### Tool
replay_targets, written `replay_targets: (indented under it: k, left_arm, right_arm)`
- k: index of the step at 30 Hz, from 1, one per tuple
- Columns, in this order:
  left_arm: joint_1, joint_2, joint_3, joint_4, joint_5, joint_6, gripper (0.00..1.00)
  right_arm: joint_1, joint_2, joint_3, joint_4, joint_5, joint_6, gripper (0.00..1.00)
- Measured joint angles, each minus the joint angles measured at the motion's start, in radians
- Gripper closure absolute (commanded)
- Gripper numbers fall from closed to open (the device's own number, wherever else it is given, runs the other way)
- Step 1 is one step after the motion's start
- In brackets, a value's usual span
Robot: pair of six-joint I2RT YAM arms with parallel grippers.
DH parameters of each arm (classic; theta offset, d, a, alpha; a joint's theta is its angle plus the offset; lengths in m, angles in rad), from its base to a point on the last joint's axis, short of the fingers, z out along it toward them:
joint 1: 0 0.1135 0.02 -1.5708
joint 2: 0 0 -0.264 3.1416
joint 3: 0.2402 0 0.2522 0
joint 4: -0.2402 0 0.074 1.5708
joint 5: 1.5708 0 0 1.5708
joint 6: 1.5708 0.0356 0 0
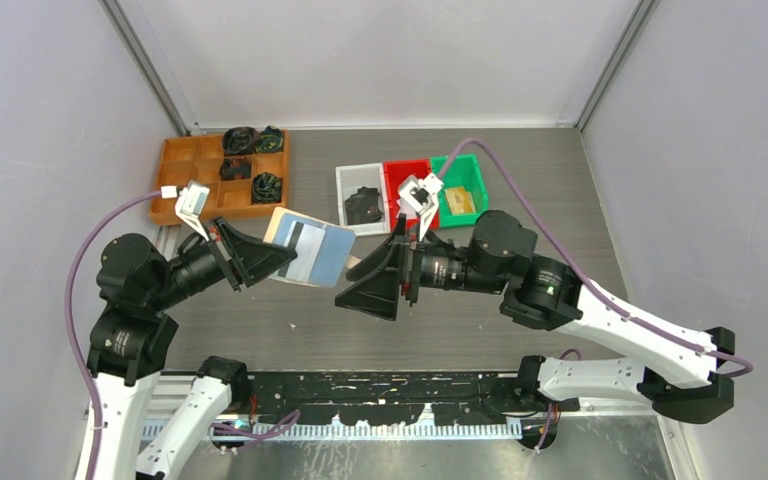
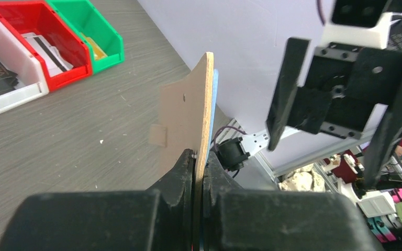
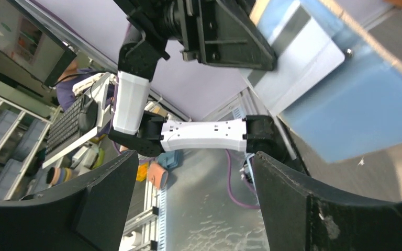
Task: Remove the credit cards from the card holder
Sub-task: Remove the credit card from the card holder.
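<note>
My left gripper [image 1: 282, 258] is shut on the near edge of the card holder [image 1: 325, 255] and holds it open above the table, pale blue inside facing right. A white card with a dark grey stripe sits in its pocket. In the left wrist view the holder [image 2: 188, 115] stands edge-on, tan side to the left, clamped in the left gripper [image 2: 201, 167]. My right gripper [image 1: 360, 300] is open and empty just right of the holder, not touching it. In the right wrist view, beyond the right gripper [image 3: 194, 157], I see the blue pocket [image 3: 356, 110] and a pale card [image 3: 298, 57].
White [image 1: 360, 197], red [image 1: 407, 180] and green [image 1: 463, 188] bins stand behind the right arm. The red bin holds a white card with a black stripe [image 2: 44, 49]. A wooden compartment tray [image 1: 185, 160] with black items sits at the back left.
</note>
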State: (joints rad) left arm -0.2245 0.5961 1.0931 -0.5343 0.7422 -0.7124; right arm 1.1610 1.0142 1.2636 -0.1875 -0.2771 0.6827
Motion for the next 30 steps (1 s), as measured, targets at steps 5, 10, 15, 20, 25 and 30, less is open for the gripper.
replay_targets:
  k: [5, 10, 15, 20, 25, 30]
  left_arm:
    - [0.0, 0.021, -0.002, 0.055, 0.057, -0.066, 1.0]
    - [0.0, 0.046, -0.002, 0.118, 0.143, -0.143, 1.0]
    - [0.0, 0.052, -0.002, 0.149, 0.217, -0.192, 1.0]
    - [0.0, 0.053, -0.002, 0.18, 0.25, -0.227, 1.0]
    - [0.0, 0.055, -0.002, 0.195, 0.256, -0.243, 1.0]
    - [0.0, 0.055, -0.003, 0.201, 0.257, -0.25, 1.0]
  right_arm:
    - [-0.011, 0.016, -0.06, 0.05, -0.039, 0.059, 0.2]
    - [-0.06, 0.025, -0.096, 0.146, -0.079, 0.122, 0.26]
    - [-0.121, 0.034, -0.15, 0.249, -0.123, 0.198, 0.29]
    - [-0.142, 0.06, -0.178, 0.328, -0.162, 0.246, 0.35]
    - [-0.142, 0.093, -0.182, 0.391, -0.199, 0.277, 0.43]
    - [-0.142, 0.124, -0.182, 0.444, -0.225, 0.3, 0.61]
